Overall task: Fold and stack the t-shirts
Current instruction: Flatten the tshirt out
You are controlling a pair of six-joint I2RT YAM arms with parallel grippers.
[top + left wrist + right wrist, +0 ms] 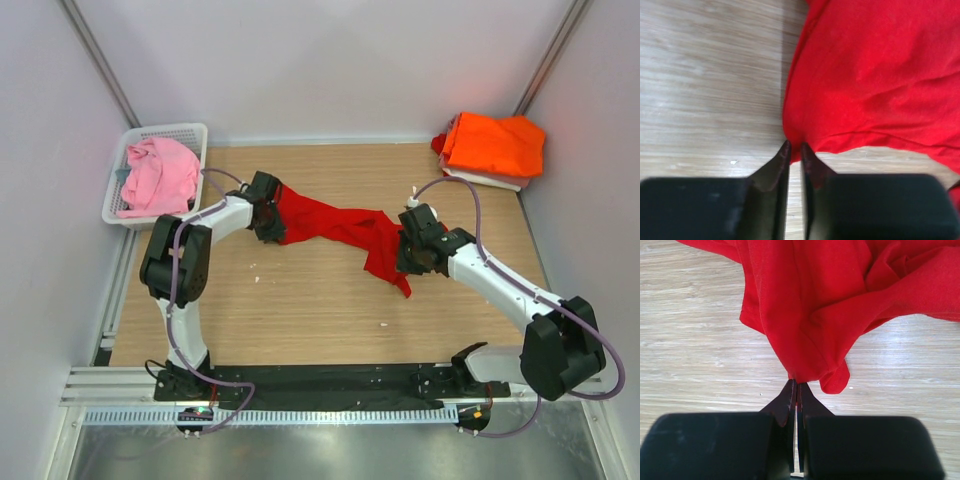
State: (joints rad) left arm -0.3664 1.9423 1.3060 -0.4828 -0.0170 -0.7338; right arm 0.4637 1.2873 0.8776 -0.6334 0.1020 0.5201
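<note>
The red t-shirt [335, 228] is stretched and bunched between my two grippers over the middle of the table. My left gripper [268, 222] is closing on its left edge; in the left wrist view the fingertips [795, 150] are at the edge of the red cloth [875, 75]. My right gripper [408, 250] is shut on its right end; in the right wrist view the jaws [796, 385] clamp a fold of the shirt [830, 295]. A folded orange t-shirt [493, 146] lies on a white one [497, 182] at the back right. A pink t-shirt [158, 175] fills the basket.
A white plastic basket [193, 134] stands at the back left corner. The wooden table [300, 310] is walled by white panels on three sides. A black rail with the arm bases runs along the near edge [330, 380].
</note>
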